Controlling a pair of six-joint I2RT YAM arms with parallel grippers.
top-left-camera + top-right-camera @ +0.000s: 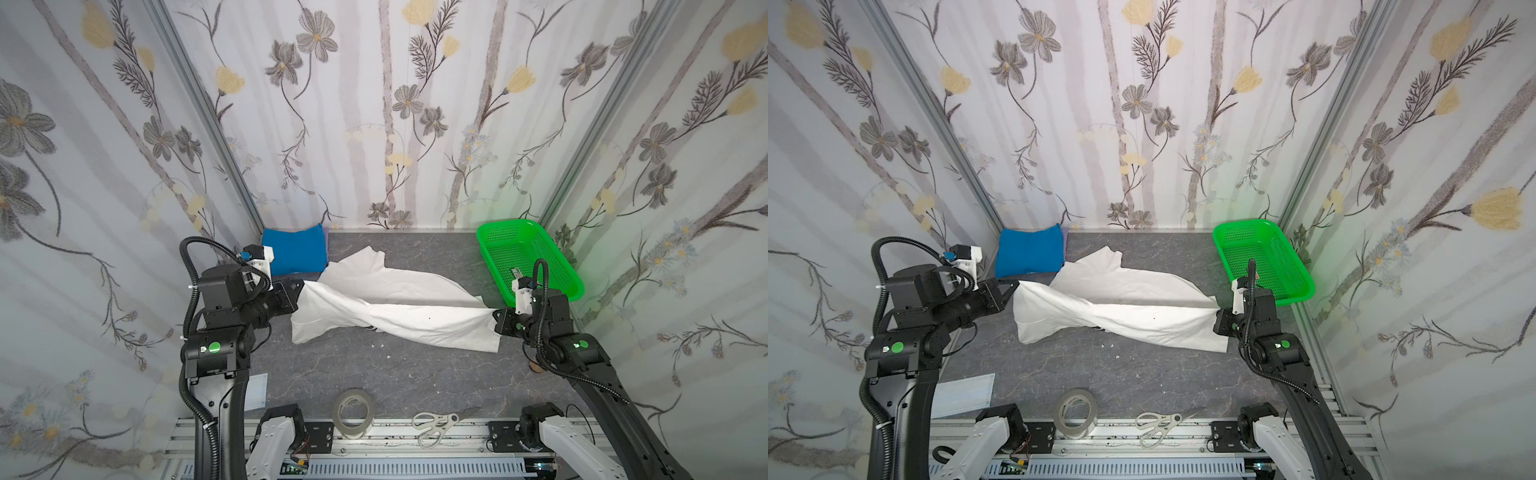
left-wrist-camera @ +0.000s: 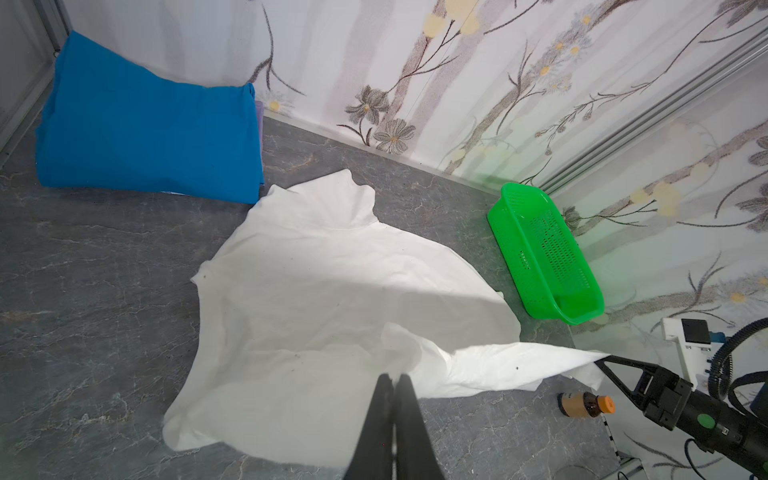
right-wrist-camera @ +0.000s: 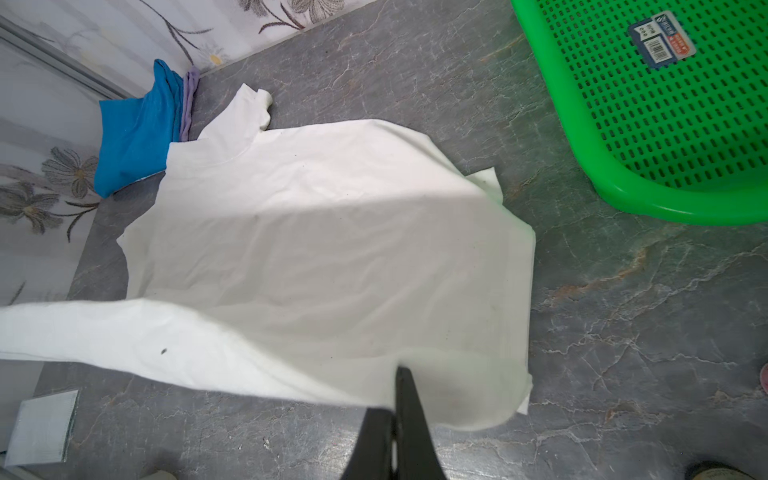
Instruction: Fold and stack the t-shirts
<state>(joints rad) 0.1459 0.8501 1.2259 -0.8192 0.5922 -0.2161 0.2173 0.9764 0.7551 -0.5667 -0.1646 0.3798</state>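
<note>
The white t-shirt (image 1: 395, 316) (image 1: 1121, 316) hangs stretched and twisted across the middle of the grey table, part of it resting flat behind. My left gripper (image 1: 302, 286) (image 2: 392, 376) is shut on its left end. My right gripper (image 1: 494, 311) (image 3: 401, 370) is shut on its right end, and cloth drapes below both pinch points. Both ends are lifted off the table (image 2: 83, 257). The blue t-shirt (image 1: 293, 249) (image 1: 1030, 253) (image 2: 149, 137) (image 3: 137, 137) lies folded in the far left corner, just behind the white one's sleeve.
A green mesh basket (image 1: 575, 286) (image 1: 1304, 286) (image 3: 582, 158) stands at the far right by the right arm. A tape roll (image 1: 353, 411) and scissors (image 1: 440, 422) lie at the front edge. A small brown bottle (image 2: 584, 404) lies near the right arm. Patterned walls enclose three sides.
</note>
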